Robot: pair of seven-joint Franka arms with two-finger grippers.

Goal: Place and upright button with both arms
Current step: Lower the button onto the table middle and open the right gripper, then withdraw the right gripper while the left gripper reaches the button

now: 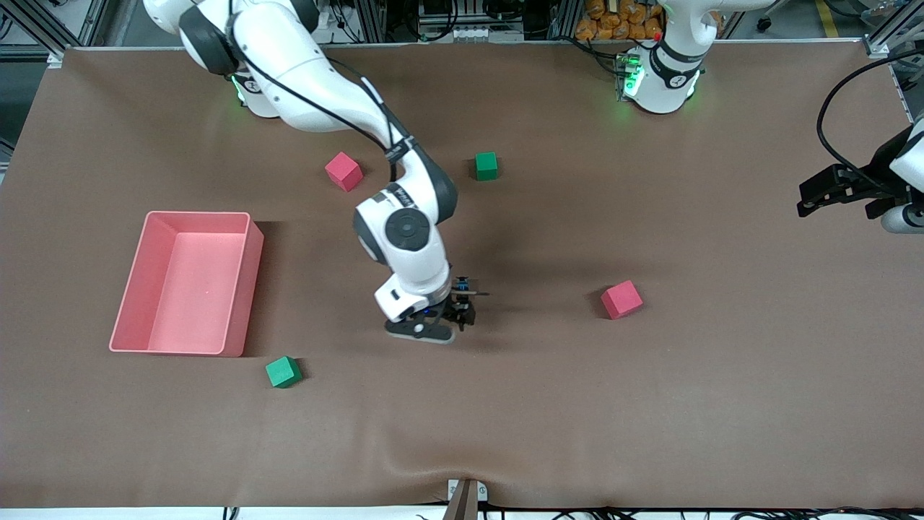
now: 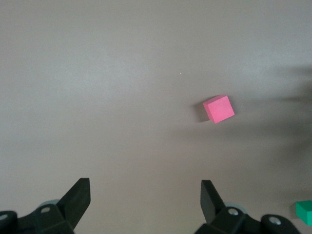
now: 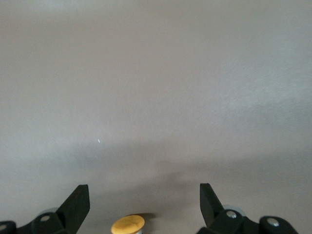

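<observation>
The right pincer (image 3: 141, 207) stood spread around the button (image 3: 127, 224); the left pincer (image 2: 145, 200) waited spread. At 6 o'clock between the fingers, the button looked light, rigid, best pinched by its body.

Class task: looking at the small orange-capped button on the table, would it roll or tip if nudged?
The button looks tiny, so probably light and easily knocked. Its round orange cap suggests it could roll if tipped sideways. The open right end effector straddles it, so any sideways brush might topple it.

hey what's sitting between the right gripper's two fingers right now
The button, orange cap up, stands on the mat between the open right gripper's fingers, touching neither, as the right wrist view shows.
</observation>
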